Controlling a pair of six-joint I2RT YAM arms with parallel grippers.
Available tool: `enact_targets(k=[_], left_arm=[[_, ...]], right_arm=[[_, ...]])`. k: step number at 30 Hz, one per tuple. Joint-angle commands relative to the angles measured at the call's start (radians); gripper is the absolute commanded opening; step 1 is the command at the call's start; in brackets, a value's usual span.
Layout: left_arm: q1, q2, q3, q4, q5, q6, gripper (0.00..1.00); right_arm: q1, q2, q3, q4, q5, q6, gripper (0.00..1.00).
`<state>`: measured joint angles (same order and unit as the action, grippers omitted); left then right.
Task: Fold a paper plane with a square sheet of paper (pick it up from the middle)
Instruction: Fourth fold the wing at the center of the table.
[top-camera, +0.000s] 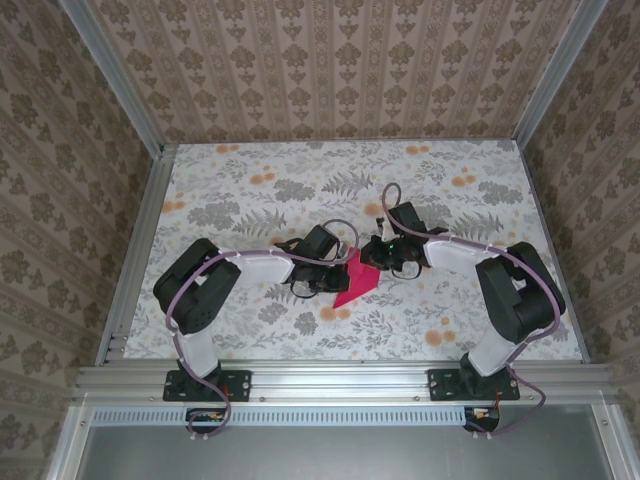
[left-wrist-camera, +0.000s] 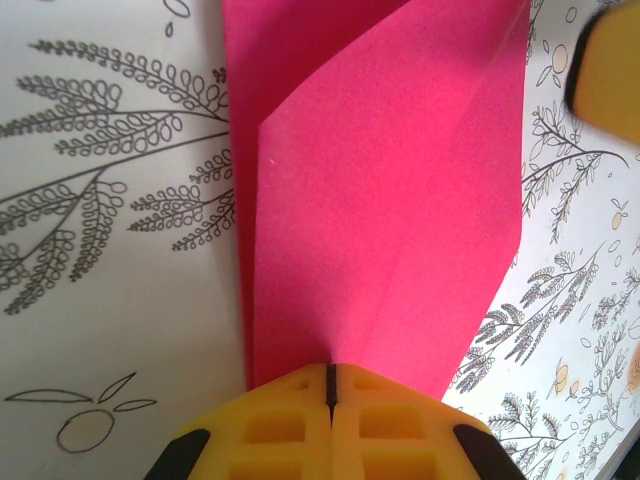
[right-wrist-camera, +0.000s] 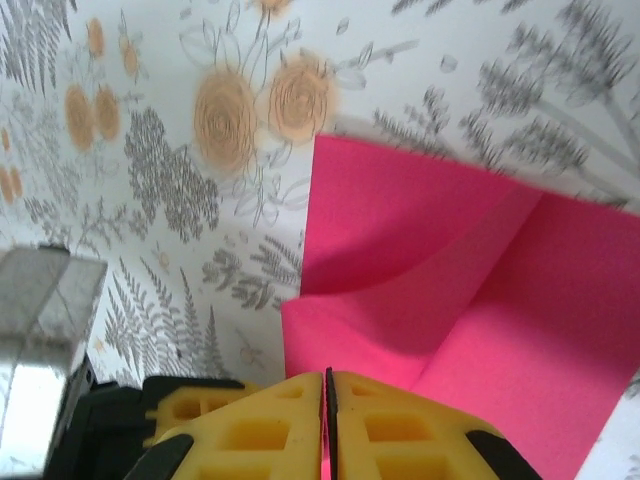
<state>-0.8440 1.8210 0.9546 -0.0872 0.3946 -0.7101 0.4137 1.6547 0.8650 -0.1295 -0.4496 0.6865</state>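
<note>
The magenta-pink square sheet of paper (top-camera: 356, 283) is folded over on itself into a pointed shape, its tip toward the near left, and is held just above the table's middle. My left gripper (top-camera: 322, 277) is shut on its left end. In the left wrist view the yellow fingertips (left-wrist-camera: 300, 400) press together with the sheet (left-wrist-camera: 380, 200) rising from their seam, creased down its length. My right gripper (top-camera: 380, 260) is slightly open at the sheet's far right edge. In the right wrist view a pink sliver shows between its slightly open jaws (right-wrist-camera: 328, 395), and folded flaps of the sheet (right-wrist-camera: 480, 270) spread beyond them.
The table wears a white cloth printed with grey ferns and orange flowers (top-camera: 440, 335). Aluminium rails (top-camera: 330, 378) frame the near edge and sides, with patterned walls around. A yellow finger of the right gripper (left-wrist-camera: 608, 70) shows close by in the left wrist view.
</note>
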Motion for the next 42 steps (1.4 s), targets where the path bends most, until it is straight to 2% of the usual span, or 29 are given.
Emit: enact_targets(k=[1, 13, 42], left_arm=[[-0.002, 0.023, -0.01, -0.074, -0.036, 0.003, 0.02], [-0.004, 0.024, -0.012, -0.093, -0.036, 0.008, 0.02], [-0.01, 0.026, -0.032, -0.126, -0.025, 0.022, 0.0]], right_arm=[[0.031, 0.003, -0.037, 0.009, -0.02, 0.017, 0.11], [0.053, 0.127, 0.006, 0.022, -0.005, 0.01, 0.1], [-0.125, 0.195, 0.145, -0.062, 0.074, -0.084, 0.1]])
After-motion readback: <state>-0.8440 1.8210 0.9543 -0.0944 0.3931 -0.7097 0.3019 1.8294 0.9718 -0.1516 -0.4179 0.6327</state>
